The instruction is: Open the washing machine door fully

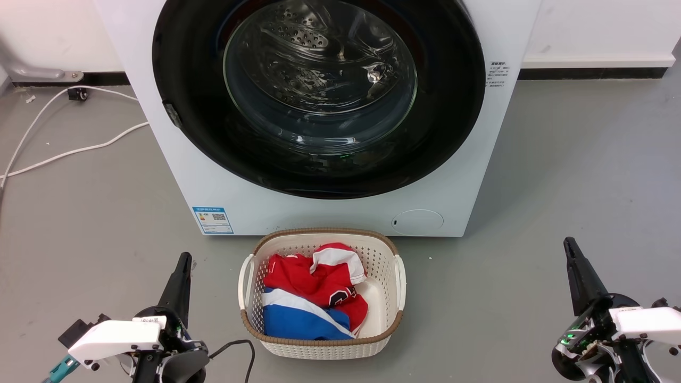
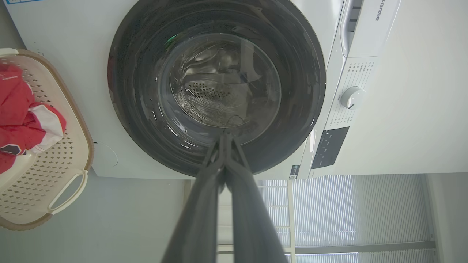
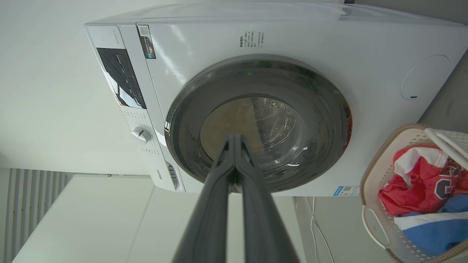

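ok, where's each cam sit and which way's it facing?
Head: high, facing forward-down at the big white front-loading washing machine; left hand, right hand in bottom corners.
Left wrist: along its dark fingers at the round glossy black door.
Right wrist: likewise, its fingers, from the right.
All share the door and cream perforated plastic basket.

Head view is taken from above, aimed forward and down at the washing machine (image 1: pixel 319 213) front and the laundry basket (image 1: pixel 319 348) before it. Both wrist views are set low, a little back, rolled sideways in opposite senses and aimed up at the door (image 2: pixel 219 91). Door and basket are shared by all three views.
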